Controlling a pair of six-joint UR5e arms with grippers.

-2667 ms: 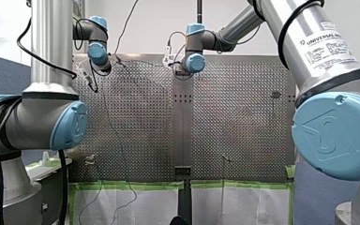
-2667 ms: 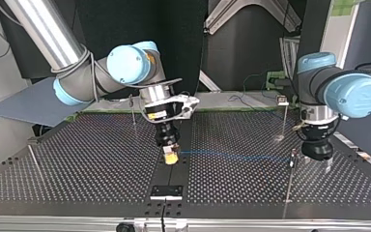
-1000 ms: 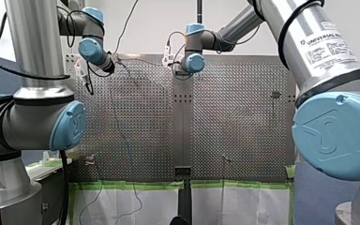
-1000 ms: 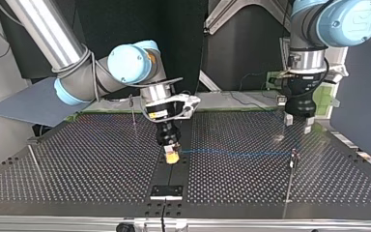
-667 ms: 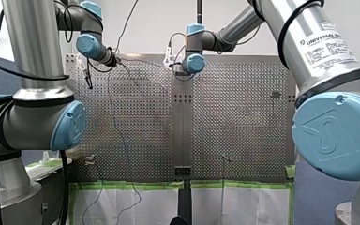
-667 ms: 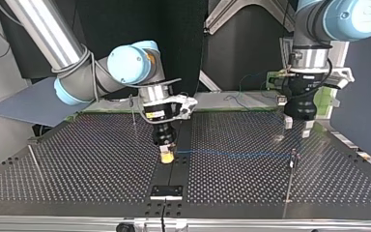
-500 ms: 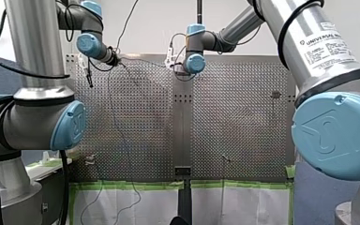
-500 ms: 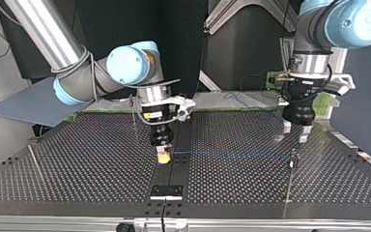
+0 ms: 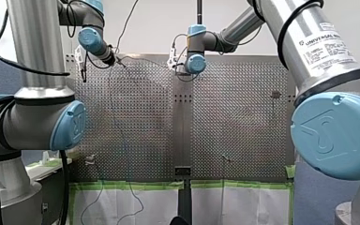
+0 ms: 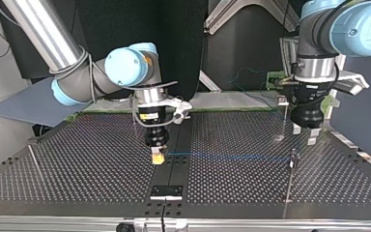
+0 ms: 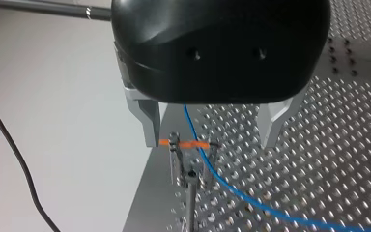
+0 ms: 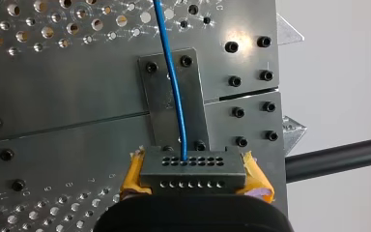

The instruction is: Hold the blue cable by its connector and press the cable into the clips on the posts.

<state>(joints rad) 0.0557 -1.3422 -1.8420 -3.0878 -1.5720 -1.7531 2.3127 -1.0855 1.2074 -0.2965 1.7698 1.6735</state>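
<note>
The blue cable (image 10: 232, 155) runs low over the perforated table from a black connector (image 12: 193, 168) to a thin post (image 10: 292, 159) at the top view's right. My right gripper (image 12: 193, 170) is shut on that connector between yellow pads (image 10: 157, 157). Above and just behind the post, my left gripper (image 10: 304, 134) hangs open and holds nothing. In the left wrist view its metal fingers (image 11: 147, 121) stand wide on either side of the post's orange clip (image 11: 188, 144), and the cable (image 11: 227, 186) crosses the clip.
More thin posts stand on the table: one behind my left gripper (image 10: 284, 116), one behind my right gripper (image 10: 133, 110), one at the top view's left (image 10: 34, 162). A black plate (image 10: 166, 192) is bolted near the table's front edge.
My right gripper has carried the connector toward the top view's left, drawing the cable along. My left gripper, still open, has come down and shifted toward that view's right, near the post.
</note>
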